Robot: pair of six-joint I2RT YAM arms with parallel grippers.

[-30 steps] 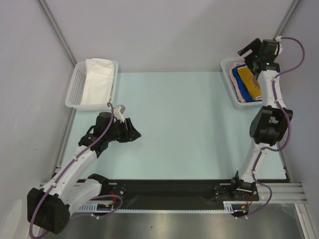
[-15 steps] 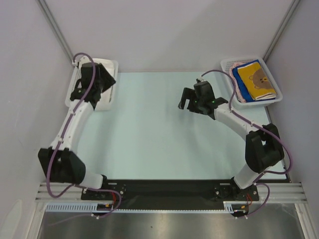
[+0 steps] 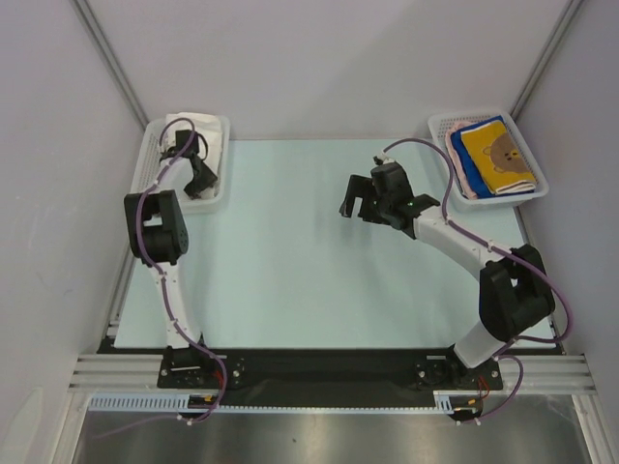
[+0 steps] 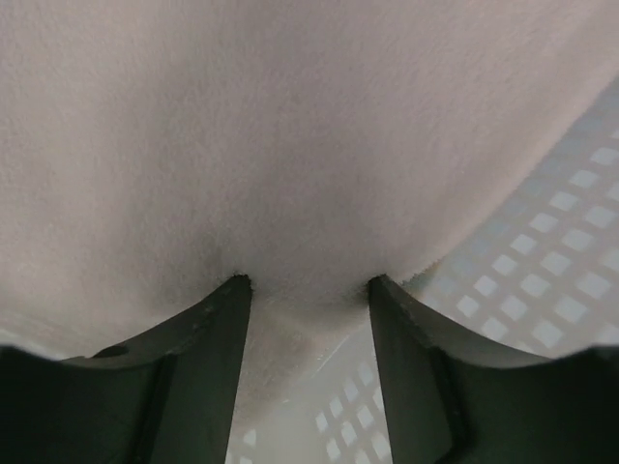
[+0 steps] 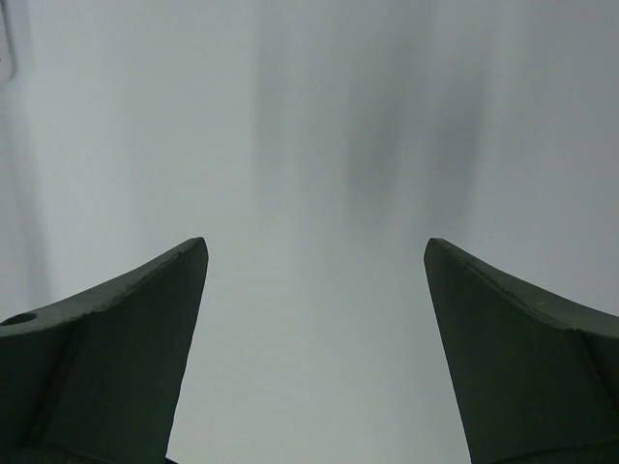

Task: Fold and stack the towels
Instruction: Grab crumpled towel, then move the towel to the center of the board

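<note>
A plain white towel (image 3: 205,130) lies in the white mesh basket (image 3: 145,159) at the back left. My left gripper (image 3: 200,177) is down inside that basket. In the left wrist view the left gripper (image 4: 309,282) is open, its fingertips (image 4: 237,290) pressed against the white towel (image 4: 290,126), whose edge hangs between them. The yellow-orange bear towel (image 3: 498,155) tops a folded stack, with a blue towel (image 3: 465,164) under it, in the back-right basket (image 3: 464,114). My right gripper (image 3: 350,200) is open and empty over the table; the right wrist view (image 5: 316,246) shows only bare table.
The pale green table top (image 3: 309,280) runs between the two baskets. The basket's mesh wall and floor (image 4: 561,290) are close around the left fingers. Grey walls close in the left, right and back sides.
The left arm swung from the near-left table up to the left basket and dropped into it. The right arm left the right basket, came to the table's middle and edged left.
</note>
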